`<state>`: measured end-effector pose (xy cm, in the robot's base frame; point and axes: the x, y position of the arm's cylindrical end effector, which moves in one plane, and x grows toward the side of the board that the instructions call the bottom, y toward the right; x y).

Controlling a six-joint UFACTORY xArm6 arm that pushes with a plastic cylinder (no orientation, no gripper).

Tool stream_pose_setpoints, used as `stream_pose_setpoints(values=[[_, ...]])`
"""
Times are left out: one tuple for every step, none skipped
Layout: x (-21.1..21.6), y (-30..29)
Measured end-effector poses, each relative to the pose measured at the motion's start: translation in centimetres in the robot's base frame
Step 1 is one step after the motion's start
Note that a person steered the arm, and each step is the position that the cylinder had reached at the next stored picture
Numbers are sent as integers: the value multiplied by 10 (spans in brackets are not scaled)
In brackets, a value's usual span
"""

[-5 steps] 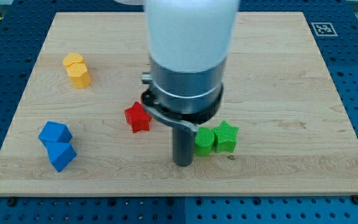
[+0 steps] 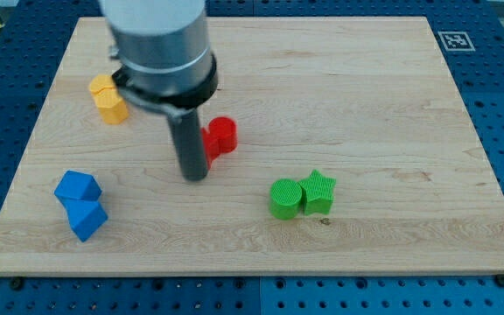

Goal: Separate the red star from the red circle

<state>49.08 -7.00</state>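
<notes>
The red circle (image 2: pixel 223 133) stands near the middle of the wooden board (image 2: pixel 366 105). A bit of the red star (image 2: pixel 210 154) shows just below and left of it, touching it; my rod hides most of the star. My tip (image 2: pixel 195 178) rests on the board just below and left of the two red blocks, right against the star's side.
Two yellow blocks (image 2: pixel 108 98) stand at the upper left. Two blue blocks (image 2: pixel 80 203) sit at the lower left. A green circle (image 2: pixel 284 198) and a green star (image 2: pixel 319 192) touch each other at the lower right of centre.
The arm has moved to the view's left and up, away from the green blocks. The red circle, hidden before, now shows. The rod now covers most of the red star.
</notes>
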Motion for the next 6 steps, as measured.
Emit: stream_pose_setpoints(values=[[-33,10],[-34,10],[-35,10],[-89,10],[-120,10],[-106,10]])
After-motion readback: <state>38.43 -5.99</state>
